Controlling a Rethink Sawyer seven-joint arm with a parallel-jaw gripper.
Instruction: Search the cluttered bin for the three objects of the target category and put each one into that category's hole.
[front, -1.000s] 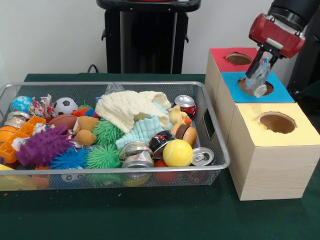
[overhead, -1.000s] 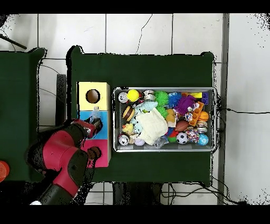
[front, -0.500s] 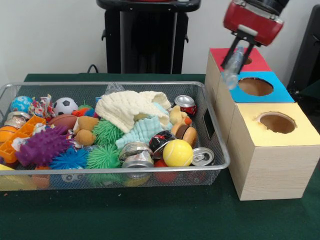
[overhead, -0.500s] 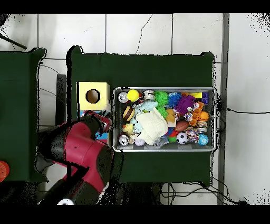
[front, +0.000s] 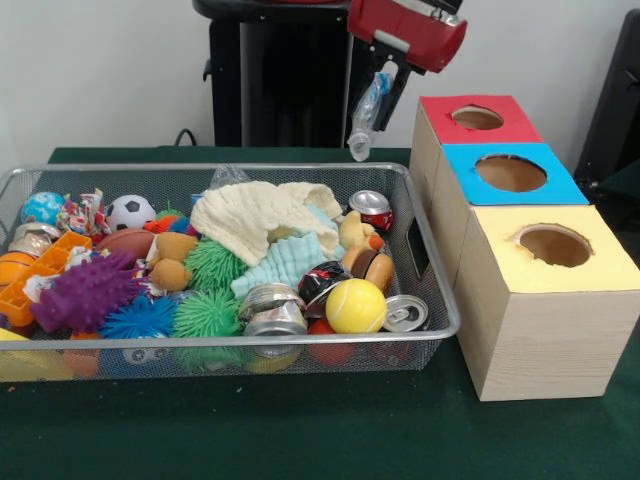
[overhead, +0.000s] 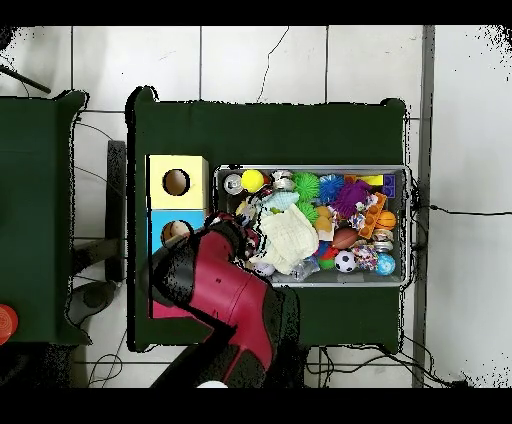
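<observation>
**Arm swings back from the blue hole to the bin**

The red and black robot arm (front: 405, 28), a second ago poised over the wooden three-hole box (front: 530, 330), now hangs above the far right corner of the silver wire-mesh bin (front: 300, 168) of toys and cans. The round blue-topped hole (front: 511, 172) stands clear. The red gripper (front: 360, 140) is nearly shut, carrying a translucent plastic bottle. A return to the boxes probably follows, with the remaining targets presumably among the clutter.

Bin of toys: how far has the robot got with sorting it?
Done: cannot tell; the boxes' holes, like the blue hole, show no clear contents. In hand: the gripper hangs over the bin at its far rim; it carries a translucent plastic bottle. Left: the bin is packed, a can and a yellow ball included.
</observation>
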